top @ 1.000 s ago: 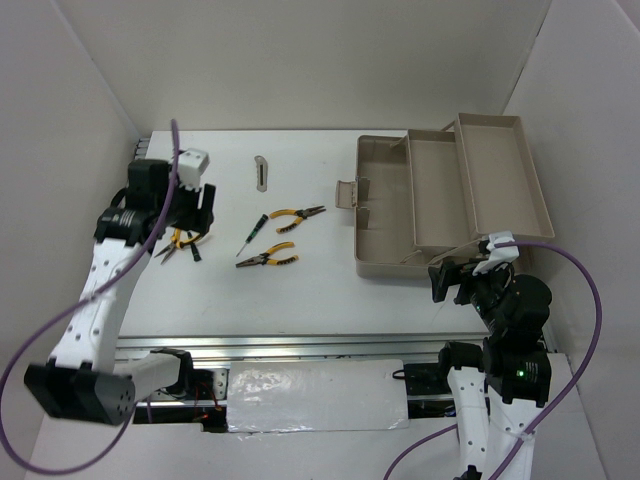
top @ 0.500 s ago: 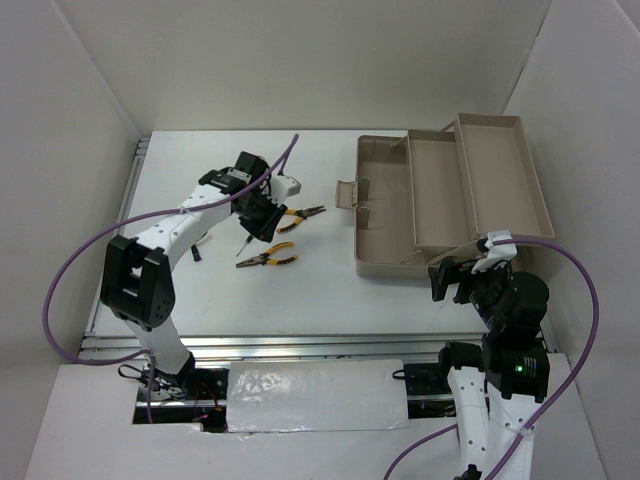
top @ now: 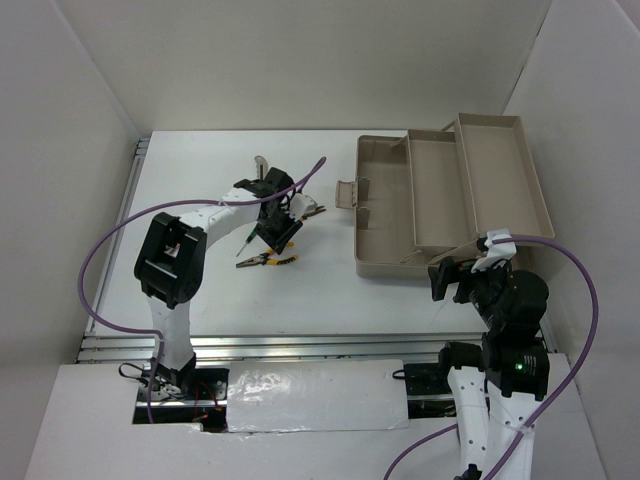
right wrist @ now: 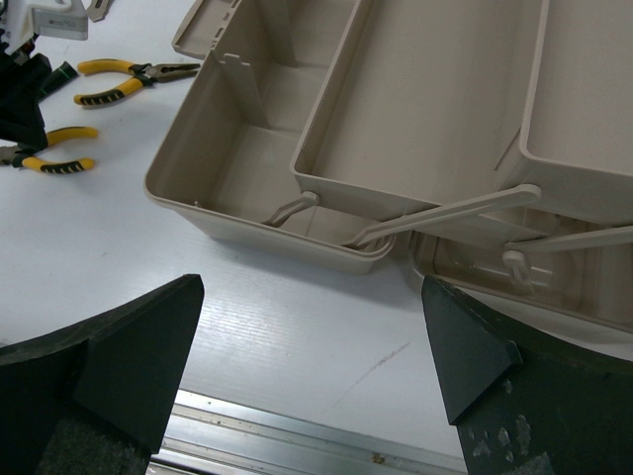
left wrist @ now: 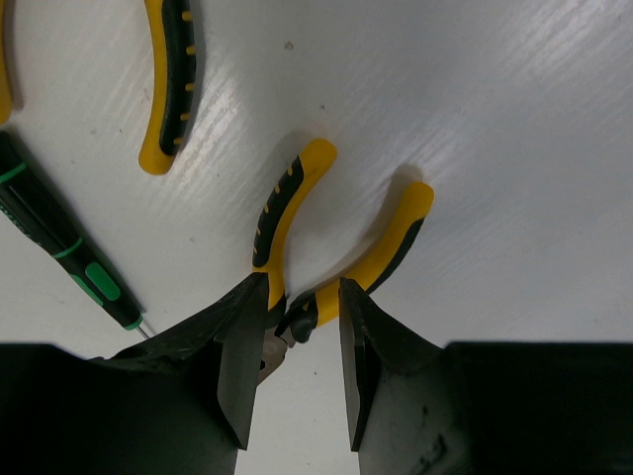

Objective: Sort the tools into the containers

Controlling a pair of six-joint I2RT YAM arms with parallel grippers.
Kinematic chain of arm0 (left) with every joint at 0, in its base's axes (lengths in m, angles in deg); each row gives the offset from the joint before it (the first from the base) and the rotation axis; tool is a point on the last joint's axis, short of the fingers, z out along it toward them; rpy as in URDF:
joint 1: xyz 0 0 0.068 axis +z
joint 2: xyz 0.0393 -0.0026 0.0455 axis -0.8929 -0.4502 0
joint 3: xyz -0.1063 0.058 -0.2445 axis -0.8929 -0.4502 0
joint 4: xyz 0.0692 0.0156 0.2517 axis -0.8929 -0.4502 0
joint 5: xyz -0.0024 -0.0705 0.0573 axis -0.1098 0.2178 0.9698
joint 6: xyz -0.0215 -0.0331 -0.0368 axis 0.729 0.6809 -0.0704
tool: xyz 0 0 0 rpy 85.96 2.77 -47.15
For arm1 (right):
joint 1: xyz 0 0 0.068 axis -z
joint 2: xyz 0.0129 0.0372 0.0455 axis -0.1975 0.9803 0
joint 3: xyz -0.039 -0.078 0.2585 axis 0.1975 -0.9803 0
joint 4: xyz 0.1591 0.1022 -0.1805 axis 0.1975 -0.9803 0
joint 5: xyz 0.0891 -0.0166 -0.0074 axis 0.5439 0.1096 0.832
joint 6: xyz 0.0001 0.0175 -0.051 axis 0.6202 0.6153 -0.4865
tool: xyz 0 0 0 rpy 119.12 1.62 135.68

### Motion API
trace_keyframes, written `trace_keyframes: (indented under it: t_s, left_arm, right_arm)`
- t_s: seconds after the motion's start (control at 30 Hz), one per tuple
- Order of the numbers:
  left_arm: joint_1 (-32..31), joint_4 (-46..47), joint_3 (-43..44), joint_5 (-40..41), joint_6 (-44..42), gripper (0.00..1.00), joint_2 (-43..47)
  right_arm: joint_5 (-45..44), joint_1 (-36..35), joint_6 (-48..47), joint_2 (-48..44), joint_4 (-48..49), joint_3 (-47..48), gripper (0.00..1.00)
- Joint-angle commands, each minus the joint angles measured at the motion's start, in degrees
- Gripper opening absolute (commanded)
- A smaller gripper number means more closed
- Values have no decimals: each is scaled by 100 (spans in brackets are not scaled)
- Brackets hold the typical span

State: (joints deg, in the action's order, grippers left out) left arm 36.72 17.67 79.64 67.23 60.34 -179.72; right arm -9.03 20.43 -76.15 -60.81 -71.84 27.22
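Yellow-handled pliers (left wrist: 381,252), straddled at the pivot by half-closed left tool (left wrist: 300,322).

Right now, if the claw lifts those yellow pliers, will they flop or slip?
Probably stiff: the pliers look like metal with grippy handles. The handles may swing, since they splay from one hinge. The left claw straddles the hinge end, so the handle end might droop.

pliers (left wrist: 297,213) nose: hidden behind fingers (left wrist: 242,356) | screwdriver (left wrist: 59,247): cut by left edge | second pliers (left wrist: 173,79): cut by top edge
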Motion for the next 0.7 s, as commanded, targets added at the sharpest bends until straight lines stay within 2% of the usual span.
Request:
trace_keyframes:
  t_s: [0.0, 0.17, 0.43, 0.53, 0.63, 0.67]
  left_arm:
    - [-46, 212, 278, 125, -19, 48, -183]
    - [-90, 336, 419, 459, 69, 50, -446]
    - [-99, 301, 489, 433, -28, 49, -737]
    - [-99, 257, 446, 293, -46, 44, -746]
    - [-116, 160, 445, 222, 77, 33, -720]
    - [-151, 99, 524, 292, 156, 24, -720]
  right_arm:
    - [-2, 37, 16, 72, 328, -7, 100]
    - [60, 37, 7, 72, 319, -16, 100]
    - [104, 45, -20, 72, 302, -7, 100]
    - [121, 37, -28, 37, 302, -7, 100]
    - [139, 45, -46, 19, 293, -16, 100]
    - [139, 37, -46, 10, 293, -8, 100]
